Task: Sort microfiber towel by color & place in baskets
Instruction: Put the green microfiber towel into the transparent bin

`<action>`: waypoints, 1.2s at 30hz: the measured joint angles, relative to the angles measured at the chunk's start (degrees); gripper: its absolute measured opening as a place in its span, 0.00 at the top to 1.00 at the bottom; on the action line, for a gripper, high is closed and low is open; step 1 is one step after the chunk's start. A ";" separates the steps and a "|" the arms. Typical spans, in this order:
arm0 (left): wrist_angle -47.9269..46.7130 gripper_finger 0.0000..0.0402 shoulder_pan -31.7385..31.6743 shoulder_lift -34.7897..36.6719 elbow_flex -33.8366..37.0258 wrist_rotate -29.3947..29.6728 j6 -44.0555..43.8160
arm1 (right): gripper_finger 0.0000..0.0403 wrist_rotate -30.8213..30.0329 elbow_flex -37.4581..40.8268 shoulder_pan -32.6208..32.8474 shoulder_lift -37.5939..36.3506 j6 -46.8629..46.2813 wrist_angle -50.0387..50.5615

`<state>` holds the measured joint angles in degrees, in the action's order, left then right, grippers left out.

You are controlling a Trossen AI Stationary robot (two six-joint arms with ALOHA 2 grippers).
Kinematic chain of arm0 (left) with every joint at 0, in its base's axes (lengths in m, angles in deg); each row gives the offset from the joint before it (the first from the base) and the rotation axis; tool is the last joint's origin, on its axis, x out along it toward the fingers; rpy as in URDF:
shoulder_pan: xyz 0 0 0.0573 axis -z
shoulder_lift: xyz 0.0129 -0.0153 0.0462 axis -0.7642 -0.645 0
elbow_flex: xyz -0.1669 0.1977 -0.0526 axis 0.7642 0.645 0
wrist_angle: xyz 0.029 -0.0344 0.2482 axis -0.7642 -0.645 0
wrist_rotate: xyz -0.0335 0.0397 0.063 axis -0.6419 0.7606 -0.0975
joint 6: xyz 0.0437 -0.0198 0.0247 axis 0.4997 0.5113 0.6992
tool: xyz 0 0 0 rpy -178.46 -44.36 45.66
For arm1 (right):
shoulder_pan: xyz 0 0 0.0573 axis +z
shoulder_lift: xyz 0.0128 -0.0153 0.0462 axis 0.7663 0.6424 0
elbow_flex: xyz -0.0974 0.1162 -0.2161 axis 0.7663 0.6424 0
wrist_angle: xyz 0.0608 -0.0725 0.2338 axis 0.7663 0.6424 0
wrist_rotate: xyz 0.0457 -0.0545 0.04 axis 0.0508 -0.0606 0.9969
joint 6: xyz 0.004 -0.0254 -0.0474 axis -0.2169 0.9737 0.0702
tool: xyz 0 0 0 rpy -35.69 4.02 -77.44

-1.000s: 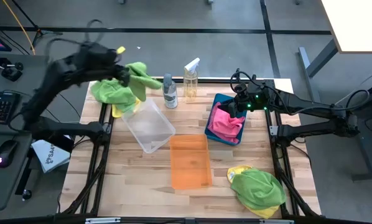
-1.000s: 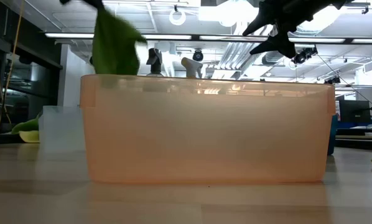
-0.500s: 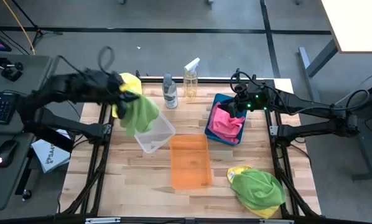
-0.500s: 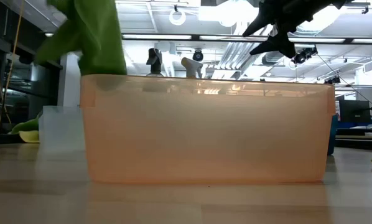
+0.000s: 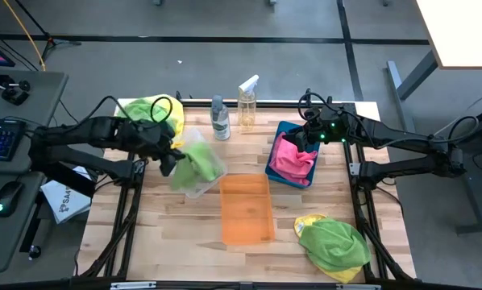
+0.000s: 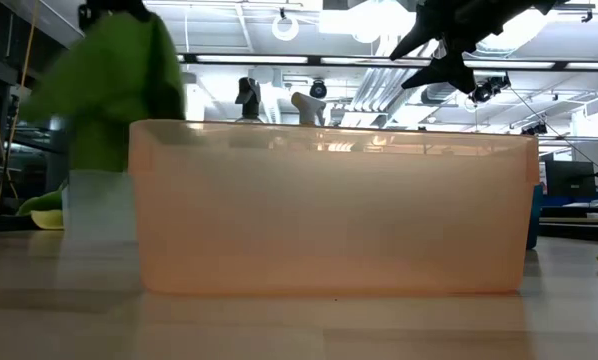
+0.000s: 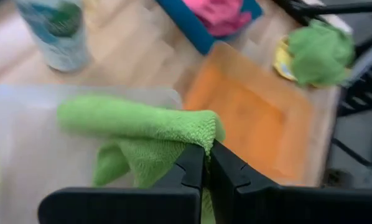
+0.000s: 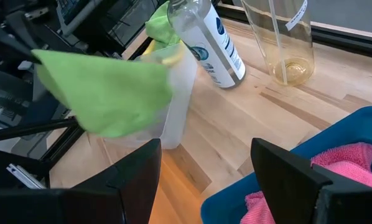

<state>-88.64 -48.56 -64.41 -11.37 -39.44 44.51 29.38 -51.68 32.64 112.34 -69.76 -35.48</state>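
Fingers of the left gripper (image 7: 206, 163) are pinched together on a lime green towel (image 7: 142, 134), which we hold draped over the clear basket (image 5: 194, 163). From above, the left gripper (image 5: 167, 158) sits at that basket's outer edge and the cloth (image 5: 197, 161) hangs across its opening, so we judge this towel is about to be dropped in.

Beyond the clear basket, the orange basket (image 5: 246, 209) lies beside it, and we see nothing in it. Farther along, the teal basket (image 5: 283, 134) already holds pink towels (image 5: 292, 159); our right gripper (image 8: 204, 171) waits over that teal basket with its fingers spread apart and nothing between them.

Still unsorted, as far as we can tell: a green and yellow heap (image 5: 157, 109) just behind the clear basket, and another green-on-yellow pile (image 5: 333, 244) well past the orange basket. Two bottles (image 5: 233, 111) stand behind the clear basket.
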 joint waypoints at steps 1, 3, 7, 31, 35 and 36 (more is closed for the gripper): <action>-0.45 1.00 0.73 0.77 -0.23 -0.28 -1.03 | 0.39 0.00 0.00 0.00 0.00 0.02 0.00; -1.54 1.00 1.70 2.08 -0.91 0.02 -2.52 | 0.39 0.00 0.00 0.01 0.00 0.06 0.00; -2.30 1.00 1.63 2.36 -0.68 5.40 -1.37 | 0.39 -0.52 0.00 0.00 0.00 0.06 -0.02; 8.76 1.00 -2.30 -9.79 19.76 2.95 0.30 | 0.39 -0.33 0.00 0.00 0.00 -2.63 -0.02; 17.12 1.00 -2.94 -11.69 22.37 2.28 0.95 | 0.39 -0.31 0.00 0.02 0.00 -2.66 -0.07; 18.74 1.00 -3.44 -12.29 22.37 2.25 1.74 | 0.39 -0.32 0.00 0.01 0.00 -2.82 -0.16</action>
<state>-69.90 -52.00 -76.70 10.99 -37.19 46.25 29.06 -51.68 32.65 112.34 -72.58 -35.63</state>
